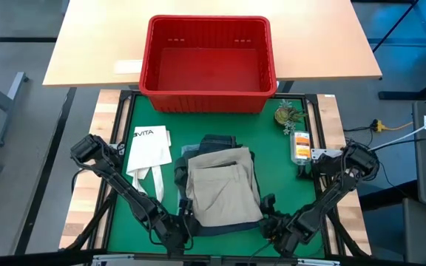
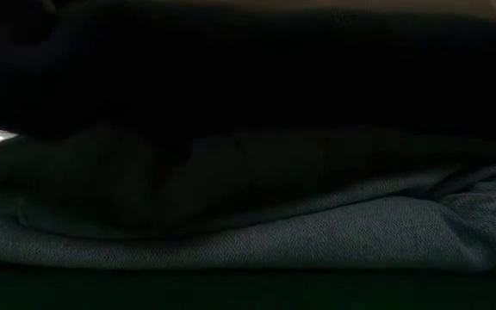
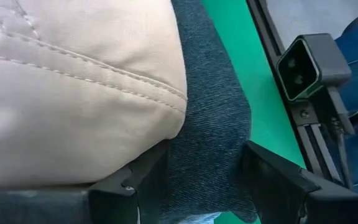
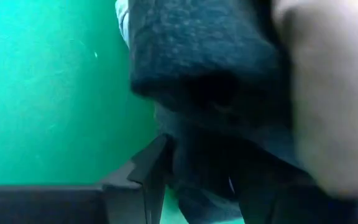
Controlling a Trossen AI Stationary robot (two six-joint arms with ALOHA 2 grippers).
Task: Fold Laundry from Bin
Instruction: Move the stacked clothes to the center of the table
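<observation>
From above, the red bin (image 1: pixel 208 65) is standing at the far edge of the green mat (image 1: pixel 279 174), partly on the pale table behind it, and nothing is lying in it. In the middle of the mat the laundry is stacked: a khaki piece (image 1: pixel 221 185) is lying on top, with jeans (image 1: pixel 214 141) showing past its far edge and dark cloth along its sides. Just left of the stack a white tote (image 1: pixel 149 150) is lying flat. Near the right edge a small plant (image 1: pixel 288 113) and an orange packet (image 1: pixel 301 146) are sitting one behind the other. Both arms are reaching in from the near corners, the left gripper (image 1: pixel 186 219) at the stack's near-left corner and the right gripper (image 1: pixel 270 220) at its near-right corner; this view is not showing how their fingers stand.

The low view is showing only cloth right up against the lens: blue-grey denim (image 2: pixel 334 232) across the bottom, everything above it in shadow.

The left wrist view is giving what the overhead one lacks: the left fingers (image 3: pixel 272 177) are standing on either side of a fold of denim (image 3: pixel 213 130), clamping it, with the khaki (image 3: pixel 73 81) lying just beside. A black camera (image 3: pixel 306 65) on the frame rail is showing beyond the mat.

In the right wrist view, the right fingers (image 4: pixel 145 171) are gripping dark cloth (image 4: pixel 204 68) that is bunching between them above the mat, with pale blurred fabric alongside.
</observation>
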